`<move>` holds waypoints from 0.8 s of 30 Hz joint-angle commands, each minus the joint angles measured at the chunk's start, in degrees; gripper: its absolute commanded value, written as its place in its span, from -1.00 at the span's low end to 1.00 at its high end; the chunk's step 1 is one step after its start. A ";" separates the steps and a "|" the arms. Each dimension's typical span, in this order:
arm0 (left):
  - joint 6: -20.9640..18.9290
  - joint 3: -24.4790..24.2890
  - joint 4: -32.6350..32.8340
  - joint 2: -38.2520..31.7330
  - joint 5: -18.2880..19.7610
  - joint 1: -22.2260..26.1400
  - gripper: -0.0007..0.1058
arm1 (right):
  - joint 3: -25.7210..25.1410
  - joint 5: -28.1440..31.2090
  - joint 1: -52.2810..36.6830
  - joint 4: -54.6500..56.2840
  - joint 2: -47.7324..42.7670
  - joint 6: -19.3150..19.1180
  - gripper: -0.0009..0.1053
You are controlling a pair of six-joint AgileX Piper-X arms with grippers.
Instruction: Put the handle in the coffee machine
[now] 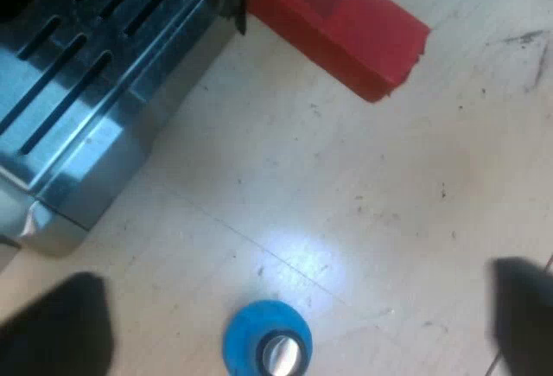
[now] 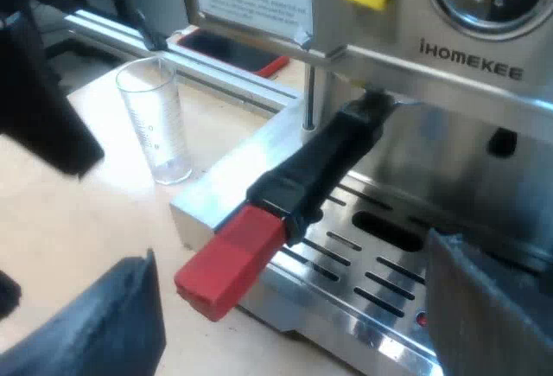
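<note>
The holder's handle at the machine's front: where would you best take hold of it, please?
Probably the red end, gripped across its flat sides, approaching from its free tip: it is blocky and juts clear past the drip tray.

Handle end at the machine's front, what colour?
The end is red, the handle black; right wrist view shows it best.

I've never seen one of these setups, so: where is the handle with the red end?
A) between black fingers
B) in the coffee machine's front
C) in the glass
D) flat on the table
B: the handle runs up into the front of the espresso machine, red end out over its drip tray.
</note>
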 commanded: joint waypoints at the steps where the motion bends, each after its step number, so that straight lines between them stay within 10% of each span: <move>1: -2.15 -2.99 0.88 -1.51 -0.41 2.83 0.99 | -2.63 -1.51 -0.21 2.56 -0.48 -0.14 0.25; 18: -6.91 -18.33 -2.85 -2.12 0.00 15.88 0.99 | -24.48 -8.09 -13.02 28.03 -0.62 -0.14 0.25; 19: -13.83 -20.23 -7.11 -2.12 -7.54 15.76 0.99 | -26.54 -8.09 -16.02 31.45 -0.72 -0.14 0.25; 24: -14.06 -22.07 -11.59 -2.90 -19.84 15.76 0.99 | -29.77 -8.25 -24.45 38.11 -1.73 -0.14 0.25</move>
